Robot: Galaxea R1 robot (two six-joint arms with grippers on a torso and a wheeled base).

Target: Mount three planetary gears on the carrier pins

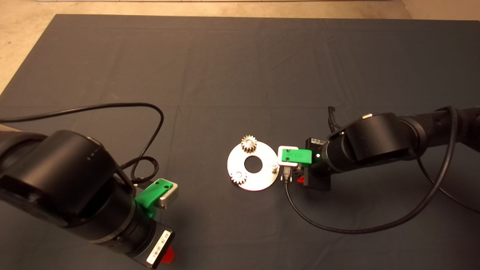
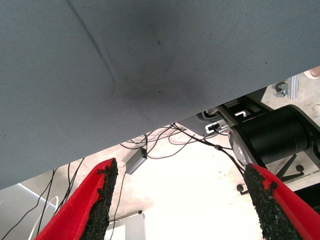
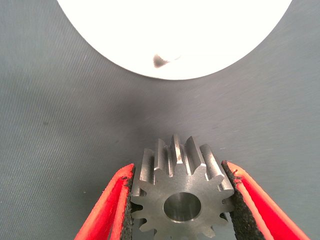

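A flat round shiny plate with a central hole lies mid-mat. One planetary gear sits on its far pin, and a second gear sits on its near-left pin. The third carrier pin stands bare at the plate's right edge. My right gripper hovers just right of that pin. In the right wrist view it is shut on the third gear, held flat between the pads, a short way from the plate's rim. My left gripper is parked at the lower left, open and empty.
The right arm's black cable loops over the mat near the plate. The left arm's cable arcs over the mat at the left. The left wrist view shows the mat's edge with floor, cables and the robot base beyond.
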